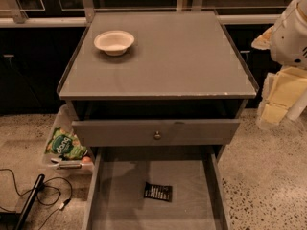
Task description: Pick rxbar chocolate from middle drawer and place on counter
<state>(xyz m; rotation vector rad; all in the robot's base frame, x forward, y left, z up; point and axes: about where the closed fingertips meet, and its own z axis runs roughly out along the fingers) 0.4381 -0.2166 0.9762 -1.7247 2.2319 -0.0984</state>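
Observation:
The rxbar chocolate (158,191), a small flat black wrapper with white print, lies on the floor of the open middle drawer (120,195), near its centre. The counter (182,61) is the flat grey cabinet top above it. My gripper (280,97), pale yellow under the white arm (290,32), hangs at the right edge of the view, beside the counter's right front corner. It is well above and to the right of the bar and touches nothing.
A white bowl (114,42) sits on the counter's back left. The upper drawer (156,131) with a brass knob stands slightly out above the middle drawer. A clear bin with a green snack bag (66,145) and black cables (43,190) lie on the floor at the left.

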